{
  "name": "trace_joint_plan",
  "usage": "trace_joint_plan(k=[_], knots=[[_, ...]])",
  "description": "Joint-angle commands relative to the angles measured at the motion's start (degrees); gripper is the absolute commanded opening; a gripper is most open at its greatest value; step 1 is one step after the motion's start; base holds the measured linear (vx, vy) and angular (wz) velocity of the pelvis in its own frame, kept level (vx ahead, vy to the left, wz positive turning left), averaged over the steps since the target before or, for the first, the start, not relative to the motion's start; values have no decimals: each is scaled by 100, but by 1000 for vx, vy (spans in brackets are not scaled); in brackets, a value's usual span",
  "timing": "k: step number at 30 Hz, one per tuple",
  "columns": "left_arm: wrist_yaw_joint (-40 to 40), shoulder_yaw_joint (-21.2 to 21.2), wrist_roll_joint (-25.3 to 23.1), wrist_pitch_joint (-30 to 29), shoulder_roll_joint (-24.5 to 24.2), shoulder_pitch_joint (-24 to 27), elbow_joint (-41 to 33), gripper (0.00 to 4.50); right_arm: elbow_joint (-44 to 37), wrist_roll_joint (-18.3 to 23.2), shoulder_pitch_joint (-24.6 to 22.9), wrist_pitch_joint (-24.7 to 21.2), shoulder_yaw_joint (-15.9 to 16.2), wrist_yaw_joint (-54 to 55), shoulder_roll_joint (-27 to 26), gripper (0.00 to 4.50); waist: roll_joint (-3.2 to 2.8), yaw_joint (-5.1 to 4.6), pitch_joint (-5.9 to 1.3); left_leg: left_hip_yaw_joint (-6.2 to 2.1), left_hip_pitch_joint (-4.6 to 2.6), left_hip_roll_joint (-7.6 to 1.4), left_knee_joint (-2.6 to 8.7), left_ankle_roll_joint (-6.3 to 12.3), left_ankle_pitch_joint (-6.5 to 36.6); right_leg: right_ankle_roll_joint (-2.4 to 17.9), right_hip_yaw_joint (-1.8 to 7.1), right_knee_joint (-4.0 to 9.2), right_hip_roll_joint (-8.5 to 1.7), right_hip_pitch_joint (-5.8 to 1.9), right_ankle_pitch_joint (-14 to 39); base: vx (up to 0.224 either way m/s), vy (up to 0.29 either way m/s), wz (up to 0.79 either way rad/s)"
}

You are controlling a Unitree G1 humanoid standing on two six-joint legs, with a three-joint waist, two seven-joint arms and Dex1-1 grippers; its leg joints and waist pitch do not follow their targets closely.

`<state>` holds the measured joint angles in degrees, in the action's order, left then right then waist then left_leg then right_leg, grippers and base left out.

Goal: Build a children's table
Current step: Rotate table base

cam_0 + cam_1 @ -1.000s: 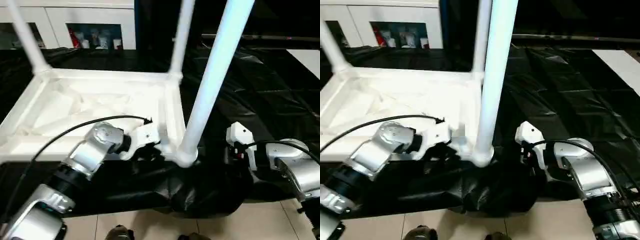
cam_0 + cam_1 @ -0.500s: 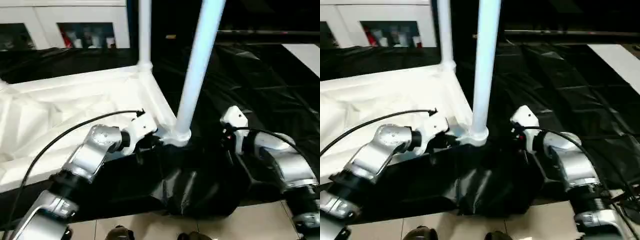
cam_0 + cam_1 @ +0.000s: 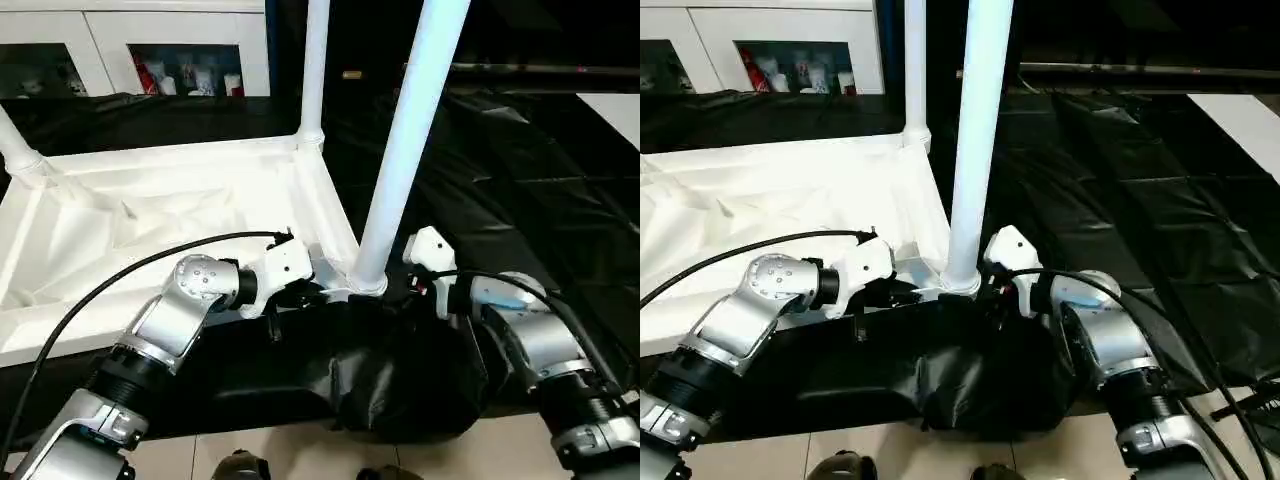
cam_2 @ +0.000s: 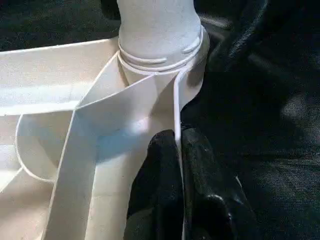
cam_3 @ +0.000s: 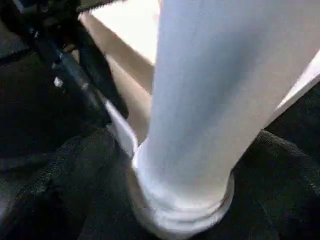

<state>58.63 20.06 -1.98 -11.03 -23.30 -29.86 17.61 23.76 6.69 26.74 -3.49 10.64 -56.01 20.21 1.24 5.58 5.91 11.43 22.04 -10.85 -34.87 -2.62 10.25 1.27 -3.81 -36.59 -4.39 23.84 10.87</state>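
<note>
- Left eye view: the children's table (image 3: 170,215) lies upside down on a black-draped table (image 3: 540,150), its white ribbed underside facing up.
- Three white legs show, standing upright in round corner sockets: the near leg (image 3: 405,140) at the corner closest to the robot, a far leg (image 3: 314,70) behind it, and a third leg (image 3: 18,150) at the far corner on the robot's left.
- Left wrist view: thin white ribs run from the rim wall to the near socket (image 4: 160,55), where the leg's base sits with grooved rings around it.
- The near corner sits close to the front edge of the black drape, which bunches and hangs over toward the tiled floor (image 3: 300,455).
- To the robot's right of the near leg, the black cloth stretches away wide and flat; white cabinets (image 3: 140,45) stand behind the far edge.
- The left gripper (image 4: 178,150) is clamped shut on the thin rim wall of the children's table, just beside the near socket, one black finger on each face of the wall.
- The right gripper (image 3: 412,285) sits just beside the near leg's base on the side away from the left gripper; its fingers are spread wide; whether it touches the leg cannot be told.
- Right wrist view: the near leg's base and socket loom very close, with the left gripper's black fingers (image 5: 100,75) beyond on the rim.
</note>
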Motion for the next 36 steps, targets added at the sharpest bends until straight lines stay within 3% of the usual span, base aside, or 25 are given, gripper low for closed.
trace_joint_plan(k=[1, 8, 11, 12, 16, 18, 19, 21, 23, 26, 28, 29, 30, 32, 35, 36], knots=[[81, 50, 64, 149, 55, 31, 48, 0, 15, 28, 93, 120, -74, 45, 8, 447, 54, -4, -429, -143, -108, -261, 425, 241, 987, 1116, 320, 513, -442, -278, 1478, 0, 0, 0], [227, 22, 193, 253, 69, 121, -23, 0, 4, 85, 6, 318, -139, -75, 98, 447, 101, 5, -453, -140, -95, -258, 421, 272, 926, 1096, 319, 506, -447, -299, 1442, 0, 0, 0], [368, 50, 254, 468, 51, 167, -54, 0, -154, 198, -121, 221, -189, -244, 202, 447, 94, 31, -468, -139, -92, -262, 411, 319, 852, 1070, 325, 495, -447, -303, 1366, 0, 0, 0], [470, 118, 213, 649, -10, 185, -5, 0, -372, 327, -271, 96, -189, -476, 344, 447, 64, 40, -463, -143, -91, -260, 417, 333, 848, 1082, 321, 496, -443, -297, 1354, 0, 0, 0], [588, 221, 24, 971, -166, 81, 349, 0, -1104, 832, -749, -475, -249, -1189, 865, 447, 45, 124, -464, -139, -131, -282, 418, 386, 998, 1025, 329, 514, -430, -287, 1344, 0, 0, 0], [738, 187, 109, 1087, -168, 23, 450, 0, -1251, 947, -895, -627, -329, -1388, 1117, 447, 38, 122, -446, -141, -108, -267, 431, 370, 1095, 1007, 321, 557, -433, -302, 1533, 0, 0, 0], [880, 171, 193, 1138, -163, 13, 448, 0, -1213, 934, -920, -602, -402, -1376, 1205, 447, 25, 129, -449, -136, -138, -272, 427, 322, 1192, 997, 326, 576, -443, -280, 1687, 0, 0, 0], [1018, 159, 279, 1184, -151, 10, 432, 0, -1143, 920, -915, -568, -478, -1330, 1246, 447, 24, 114, -451, -156, -106, -264, 434, 252, 1206, 975, 317, 575, -464, -303, 1892, 0, 0, 0], [1300, 192, 383, 1342, -141, 23, 392, 0, -979, 894, -859, -508, -646, -1188, 1244, 447, 35, 104, -440, -155, -118, -261, 436, 230, 1237, 956, 316, 605, -460, -276, 2021, 0, 0, 0], [1486, 360, 281, 1684, -208, 45, 450, 0, -935, 940, -829, -556, -770, -1071, 1278, 447, 30, 135, -450, -135, -175, -281, 430, 228, 1237, 1033, 328, 600, -447, -236, 1887, 0, 0, 0], [1509, 423, 183, 1988, -253, 25, 613, 0, -959, 966, -801, -647, -796, -965, 1309, 447, 18, 162, -446, -133, -176, -289, 437, 246, 1224, 1075, 326, 585, -445, -244, 1795, 0, 0, 0], [1509, 445, 134, 2112, -277, 11, 689, 0, -910, 900, -759, -656, -797, -840, 1311, 447, 17, 169, -451, -136, -170, -294, 441, 238, 1200, 1073, 324, 575, -446, -251, 1761, 0, 0, 0], [1543, 417, 137, 2288, -274, -2, 782, 0, -617, 664, -573, -612, -805, -367, 1243, 447, 56, 164, -449, -133, -147, -291, 445, 230, 1174, 1053, 320, 561, -447, -265, 1731, 0, 0, 0], [1562, 399, 148, 2323, -269, -4, 801, 0, -518, 579, -512, -589, -820, -222, 1205, 447, 43, 163, -460, -137, -138, -270, 442, 173, 1074, 1042, 311, 554, -456, -270, 1773, 0, 0, 0], [1370, 227, 167, 2469, -190, 37, 818, 0, -307, 410, -336, -447, -861, 109, 993, 447, 79, 170, -454, -127, -143, -274, 441, 150, 1087, 972, 322, 564, -472, -265, 1871, 0, 0, 0], [1397, 212, 193, 2387, -197, 51, 784, 47, -295, 396, -313, -429, -856, 147, 956, 450, 75, 171, -448, -130, -136, -274, 441, 160, 1073, 958, 320, 556, -477, -262, 1877, 0, 0, 0]])
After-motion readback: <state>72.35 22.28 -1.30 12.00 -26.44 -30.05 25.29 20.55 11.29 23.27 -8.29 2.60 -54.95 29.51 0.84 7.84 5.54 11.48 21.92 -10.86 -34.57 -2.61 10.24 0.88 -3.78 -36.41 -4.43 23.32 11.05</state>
